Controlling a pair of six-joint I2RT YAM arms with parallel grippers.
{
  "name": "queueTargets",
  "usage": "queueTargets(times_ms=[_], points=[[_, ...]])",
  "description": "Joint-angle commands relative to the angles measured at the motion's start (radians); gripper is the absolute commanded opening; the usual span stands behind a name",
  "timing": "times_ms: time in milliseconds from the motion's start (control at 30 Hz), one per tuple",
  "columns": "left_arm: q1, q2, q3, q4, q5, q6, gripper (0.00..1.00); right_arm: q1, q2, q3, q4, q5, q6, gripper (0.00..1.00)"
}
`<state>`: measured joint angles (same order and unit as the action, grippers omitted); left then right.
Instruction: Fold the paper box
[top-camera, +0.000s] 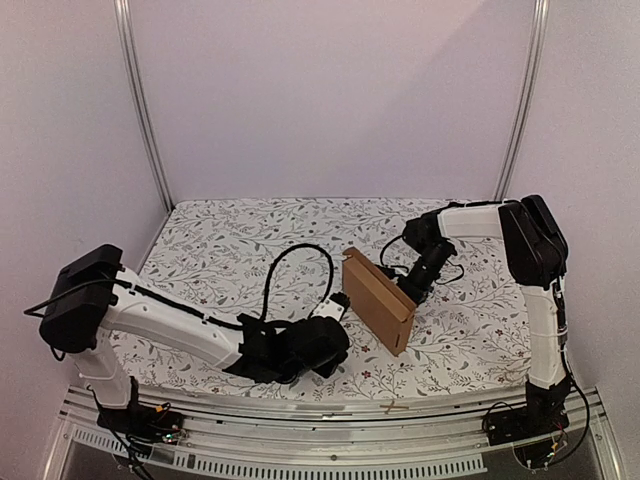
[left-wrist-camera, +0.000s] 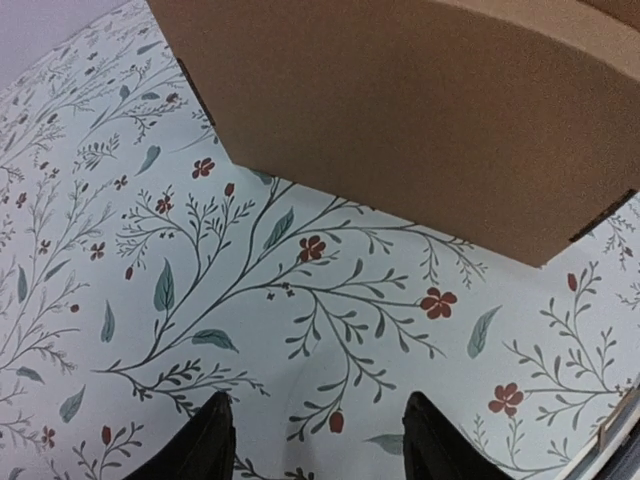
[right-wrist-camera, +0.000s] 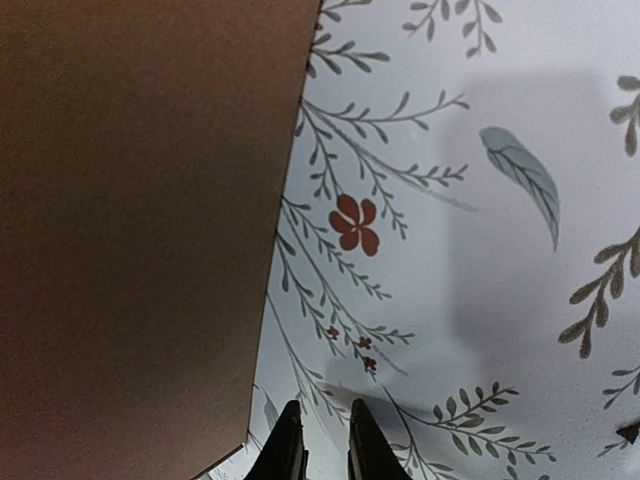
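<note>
You see the paper box (top-camera: 378, 296) on the floral surface (top-camera: 230, 250), a little right of the middle, between the two arms. It is a thin brown cardboard box. In the top view it looks tilted, with its broad face turned up and toward the left, but I cannot tell exactly how it rests.

Your left tool (left-wrist-camera: 320, 455) is low over the surface and points at the box from the near left side. Its two dark fingers (left-wrist-camera: 212, 440) are spread wide, and between them you see only the printed cloth. The box fills the upper part of the left wrist view, ahead of the fingers and apart from them. A dark slit shows at the right end of the box.

Your right tool (right-wrist-camera: 327, 450) is on the far right side of the box. Its fingers (right-wrist-camera: 288, 450) are almost pressed together, with only a thin gap, and nothing is pinched in it. In the right wrist view the brown face of the box fills the left half, and the fingertips are just beside its lower corner. I cannot tell whether they touch it.
</note>
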<state>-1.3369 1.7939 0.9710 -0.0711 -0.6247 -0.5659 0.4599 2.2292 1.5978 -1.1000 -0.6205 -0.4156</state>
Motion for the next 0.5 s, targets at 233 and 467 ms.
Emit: queueTargets(times_ms=[233,467], points=[[0.22,-0.139,0.2,-0.256,0.241,0.27,0.59,-0.035,-0.033,-0.005,0.018,0.056,-0.016,0.23],[0.376,-0.039,0.523,-0.506,0.405,0.56,0.61,-0.105,-0.192,-0.046,0.018,0.087,-0.088,0.35]])
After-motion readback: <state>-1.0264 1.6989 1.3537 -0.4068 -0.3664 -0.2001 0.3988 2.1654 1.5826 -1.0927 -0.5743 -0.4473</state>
